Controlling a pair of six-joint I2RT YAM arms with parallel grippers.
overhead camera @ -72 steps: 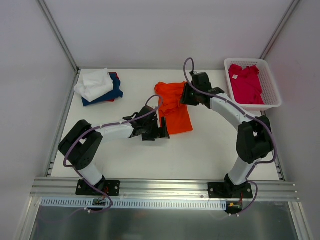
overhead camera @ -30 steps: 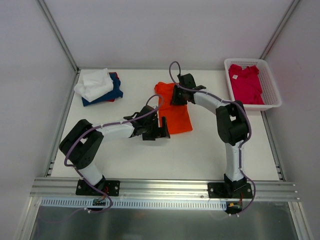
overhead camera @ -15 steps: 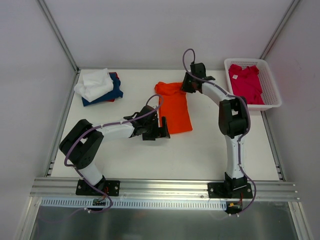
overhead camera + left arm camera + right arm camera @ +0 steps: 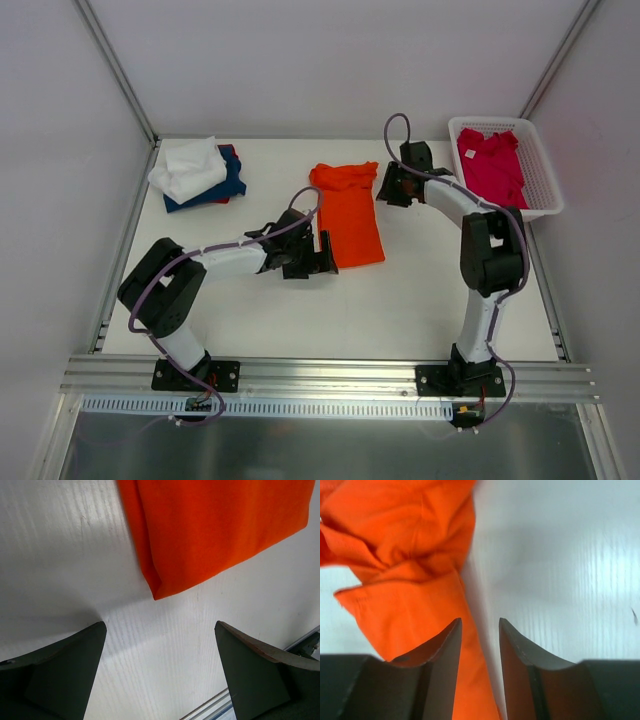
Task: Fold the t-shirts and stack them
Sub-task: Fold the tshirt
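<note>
Orange shirt (image 4: 350,215) lies narrow-folded; right gripper (image 4: 480,622), slightly apart and empty, at its 2 o'clock; left gripper (image 4: 160,626) wide apart at 7; best grab both hem layers, fold toward 12

Overhead, wrist close-ups; orange t-shirt (image 4: 348,215) shared
</note>
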